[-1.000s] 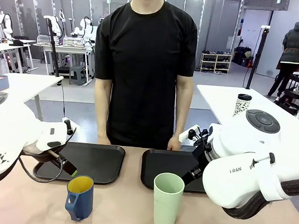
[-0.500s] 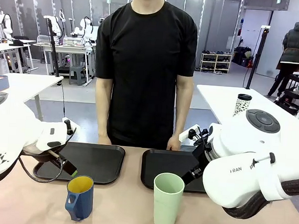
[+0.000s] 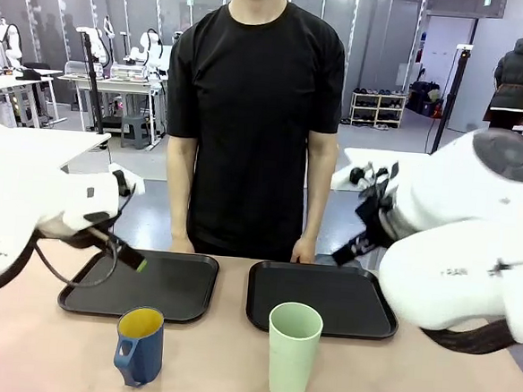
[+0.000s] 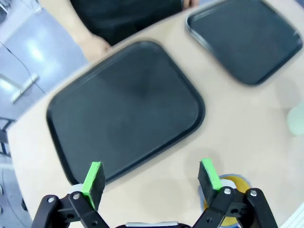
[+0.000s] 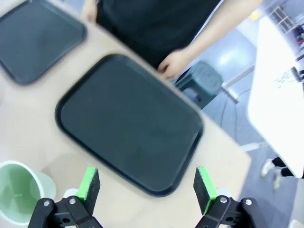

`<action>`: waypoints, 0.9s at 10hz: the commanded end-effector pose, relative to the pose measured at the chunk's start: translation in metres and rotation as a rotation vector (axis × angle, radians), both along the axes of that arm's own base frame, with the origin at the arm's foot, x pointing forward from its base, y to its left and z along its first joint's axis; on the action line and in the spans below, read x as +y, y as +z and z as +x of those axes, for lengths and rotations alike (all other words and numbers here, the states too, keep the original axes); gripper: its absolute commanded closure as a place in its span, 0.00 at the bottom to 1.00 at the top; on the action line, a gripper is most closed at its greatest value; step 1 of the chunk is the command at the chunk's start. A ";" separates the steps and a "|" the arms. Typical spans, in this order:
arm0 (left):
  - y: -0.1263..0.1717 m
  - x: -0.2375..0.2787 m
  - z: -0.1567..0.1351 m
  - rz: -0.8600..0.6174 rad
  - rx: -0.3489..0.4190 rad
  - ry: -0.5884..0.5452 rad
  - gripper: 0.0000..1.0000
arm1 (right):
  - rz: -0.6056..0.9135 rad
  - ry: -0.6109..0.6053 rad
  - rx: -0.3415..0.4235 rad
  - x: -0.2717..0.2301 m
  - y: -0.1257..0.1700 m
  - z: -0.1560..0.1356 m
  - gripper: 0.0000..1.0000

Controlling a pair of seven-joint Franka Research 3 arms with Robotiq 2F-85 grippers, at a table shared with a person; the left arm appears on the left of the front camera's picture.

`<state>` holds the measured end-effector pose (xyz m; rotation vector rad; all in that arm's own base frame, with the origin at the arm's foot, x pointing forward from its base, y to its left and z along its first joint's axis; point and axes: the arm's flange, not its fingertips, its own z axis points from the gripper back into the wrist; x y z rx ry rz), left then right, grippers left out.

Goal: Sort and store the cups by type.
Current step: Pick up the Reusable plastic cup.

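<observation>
Front view — tumbler (image 3: pixel 293 351) before right tray (image 3: pixel 326 297)

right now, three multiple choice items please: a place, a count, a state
1. The blue mug stands: A) on the table before the left tray B) on a shelf C) on the floor
2. Black trays on the table: A) one B) two C) three
3. The left gripper is: A) shut on the mug B) shut on a tray C) open, empty
1 A, it rests on bare table. 2 B, left tray and right tray lie side by side. 3 C, its jaws stand apart, nothing between.
</observation>
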<state>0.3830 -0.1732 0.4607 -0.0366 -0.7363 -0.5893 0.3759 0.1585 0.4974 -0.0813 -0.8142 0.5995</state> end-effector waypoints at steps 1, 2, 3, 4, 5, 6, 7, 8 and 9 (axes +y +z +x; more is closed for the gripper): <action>0.033 -0.008 -0.035 0.015 -0.078 0.012 0.00 | -0.034 -0.053 -0.092 0.013 0.033 -0.033 0.00; 0.039 -0.010 -0.043 0.011 -0.114 -0.002 0.00 | -0.055 -0.054 -0.110 0.011 0.039 -0.043 0.00; 0.040 -0.010 -0.049 0.005 -0.128 -0.006 0.00 | -0.063 -0.047 -0.125 0.010 0.040 -0.051 0.00; 0.040 -0.010 -0.054 0.005 -0.136 -0.012 0.00 | -0.065 -0.036 -0.133 0.011 0.040 -0.058 0.00; 0.040 -0.012 -0.057 0.004 -0.145 -0.024 0.00 | -0.065 -0.033 -0.137 0.012 0.039 -0.060 0.00; 0.041 -0.012 -0.059 0.011 -0.149 -0.030 0.00 | -0.061 -0.029 -0.135 0.012 0.038 -0.061 0.00; 0.042 -0.012 -0.059 0.018 -0.153 -0.034 0.00 | -0.065 -0.025 -0.131 0.010 0.037 -0.060 0.00; 0.041 -0.009 -0.054 0.023 -0.144 -0.010 0.00 | -0.077 -0.045 -0.118 0.005 0.034 -0.054 0.00; 0.034 0.007 -0.034 0.012 -0.114 0.041 0.00 | -0.080 -0.123 -0.074 -0.010 0.025 -0.033 0.00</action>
